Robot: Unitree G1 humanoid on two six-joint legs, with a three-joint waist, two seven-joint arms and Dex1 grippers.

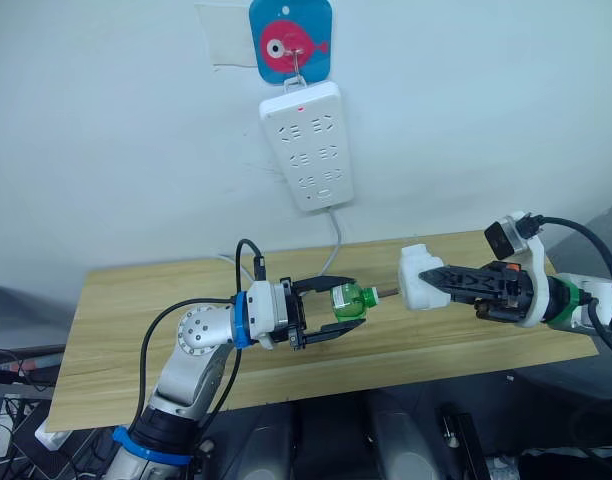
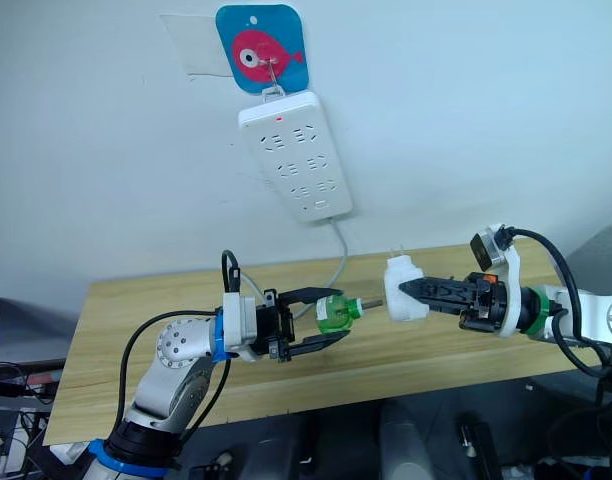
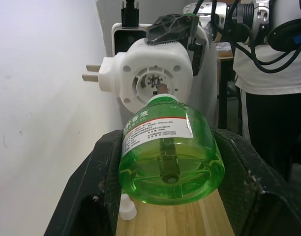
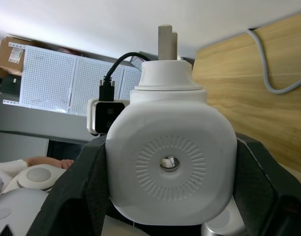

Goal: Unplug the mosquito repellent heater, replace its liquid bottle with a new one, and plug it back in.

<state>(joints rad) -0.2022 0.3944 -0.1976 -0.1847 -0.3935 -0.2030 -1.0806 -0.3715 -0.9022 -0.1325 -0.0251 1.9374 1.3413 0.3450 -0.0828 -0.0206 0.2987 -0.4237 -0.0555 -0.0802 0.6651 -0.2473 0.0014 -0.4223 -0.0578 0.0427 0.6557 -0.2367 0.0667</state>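
**Heater and green bottle meet in mid-air above the tabletop**

The robot's right hand (image 1: 433,280) grips the mosquito repellent heater (image 1: 418,277), its two black fingers closed on the sides of the small white unit, which is held off the wooden tabletop (image 1: 126,300) and unplugged, its two flat prongs (image 3: 90,72) bare. Opposite it, the left hand (image 1: 338,314) is clamped around a green liquid bottle (image 1: 351,300) lying on its side, with its neck turned toward the heater. A thin wick (image 2: 370,300) juts from the bottle's neck and bridges the small gap between the two; from the left wrist view, its tip sits at the round socket (image 3: 154,84) in the heater's underside. In the right wrist view, the heater's rounded top faces the camera, its ribbed vent hole (image 4: 169,162) at the centre.

Both items hang near the middle of the tabletop, toward its far edge. On the wall behind, a long white power strip (image 1: 308,143) hangs from a blue hook plate with a red fish (image 1: 289,40), its grey cable (image 1: 335,245) trailing down onto the wood. A small white cap (image 3: 127,206) lies on the tabletop beneath the bottle.
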